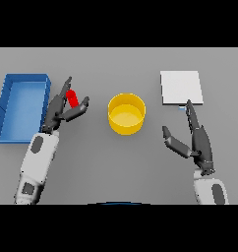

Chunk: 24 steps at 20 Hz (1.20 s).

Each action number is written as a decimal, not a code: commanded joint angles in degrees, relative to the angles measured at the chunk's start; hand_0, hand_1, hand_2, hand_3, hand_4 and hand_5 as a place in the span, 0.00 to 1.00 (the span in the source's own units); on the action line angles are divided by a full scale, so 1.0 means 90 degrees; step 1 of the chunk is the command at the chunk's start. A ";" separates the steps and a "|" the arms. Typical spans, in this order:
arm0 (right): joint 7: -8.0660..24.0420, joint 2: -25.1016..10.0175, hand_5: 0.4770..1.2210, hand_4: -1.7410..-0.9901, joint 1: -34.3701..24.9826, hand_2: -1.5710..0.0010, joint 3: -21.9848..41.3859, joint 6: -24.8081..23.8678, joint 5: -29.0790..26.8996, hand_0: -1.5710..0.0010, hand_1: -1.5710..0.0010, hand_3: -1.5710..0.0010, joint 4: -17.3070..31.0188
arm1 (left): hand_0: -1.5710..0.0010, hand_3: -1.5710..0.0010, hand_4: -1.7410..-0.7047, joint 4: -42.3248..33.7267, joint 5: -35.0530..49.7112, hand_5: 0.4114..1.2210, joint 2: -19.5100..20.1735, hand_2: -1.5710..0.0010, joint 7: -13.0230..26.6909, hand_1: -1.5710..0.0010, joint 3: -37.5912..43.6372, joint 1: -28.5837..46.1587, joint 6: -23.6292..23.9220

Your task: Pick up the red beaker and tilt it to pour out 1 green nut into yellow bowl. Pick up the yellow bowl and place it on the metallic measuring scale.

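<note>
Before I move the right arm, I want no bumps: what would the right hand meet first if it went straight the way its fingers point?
Probably the white scale: the right hand points at its near edge, height unclear.

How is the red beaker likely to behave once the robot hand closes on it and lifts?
The red beaker looks narrow and rounded, so it may tip or roll if nudged off-centre. It seems small beside the left robot hand, so probably light. Its smooth surface could slip between the fingers during tilting; whether they already touch it is unclear.
</note>
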 commanded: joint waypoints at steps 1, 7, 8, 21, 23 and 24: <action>-0.0006 0.0024 0.22 0.63 -0.0016 1.00 0.0029 -0.0003 0.0021 1.00 1.00 1.00 0.0010 | 1.00 1.00 0.43 0.0024 0.0043 0.34 -0.0001 1.00 -0.0093 1.00 0.0015 -0.0004 -0.0057; 0.0013 0.0001 0.22 0.64 -0.0023 1.00 0.0031 -0.0058 0.0101 1.00 1.00 1.00 -0.0031 | 1.00 0.98 0.35 0.0659 0.0248 0.39 -0.0163 0.96 -0.0534 0.98 0.0298 -0.0423 0.0013; 0.0059 -0.0002 0.22 0.64 -0.0057 1.00 0.0015 -0.0058 0.0088 1.00 1.00 1.00 -0.0010 | 0.92 0.92 0.32 0.0709 0.0314 0.42 -0.0231 0.88 -0.0551 0.91 0.0366 -0.0491 0.0072; 0.0016 0.0033 0.22 0.64 0.0042 1.00 -0.0005 -0.0019 -0.0021 1.00 1.00 1.00 -0.0053 | 0.06 0.08 0.12 0.0824 0.0256 0.90 -0.0314 0.06 -0.0599 0.06 0.0307 -0.0666 0.0380; -0.0023 -0.0040 0.23 0.64 0.0042 1.00 -0.0049 -0.0018 -0.0008 1.00 1.00 1.00 -0.0025 | 0.04 0.05 0.07 0.0543 0.0433 0.88 -0.0346 0.04 -0.0668 0.04 0.0322 -0.0600 0.0455; -0.0005 -0.0007 0.23 0.64 0.0019 1.00 -0.0019 -0.0055 0.0048 1.00 1.00 1.00 0.0011 | 0.03 0.04 0.06 0.0479 0.0466 0.88 -0.0368 0.03 -0.0607 0.03 0.0310 -0.0646 0.0520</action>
